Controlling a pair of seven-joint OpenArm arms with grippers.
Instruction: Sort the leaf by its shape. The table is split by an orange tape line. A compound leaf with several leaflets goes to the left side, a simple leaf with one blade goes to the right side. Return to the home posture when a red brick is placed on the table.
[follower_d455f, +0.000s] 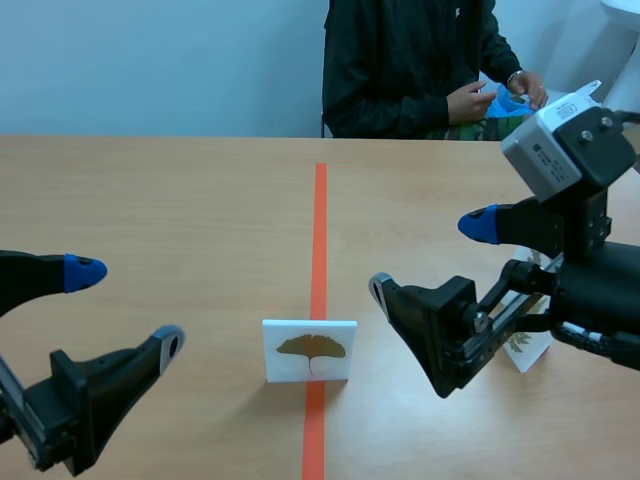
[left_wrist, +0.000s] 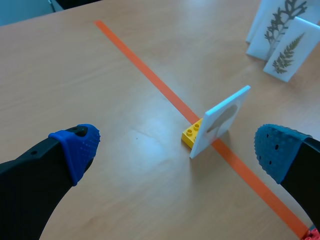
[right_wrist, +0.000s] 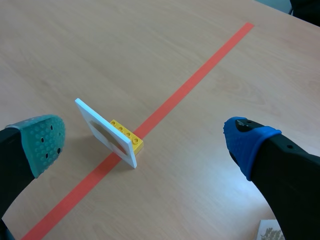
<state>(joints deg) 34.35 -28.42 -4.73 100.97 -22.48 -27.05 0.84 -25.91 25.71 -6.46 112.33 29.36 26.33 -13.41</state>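
Both jaws are released; the one-blade leaf card at lower centre waits for grasping, should go right.

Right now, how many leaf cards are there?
3. One fan-leaf card stands on the tape line; a branchy-leaf card and a fern card stand together right of it. More may hide.

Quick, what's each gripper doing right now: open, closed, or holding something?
Left gripper: jaws open, holding nothing.
Right gripper: jaws open, holding nothing.
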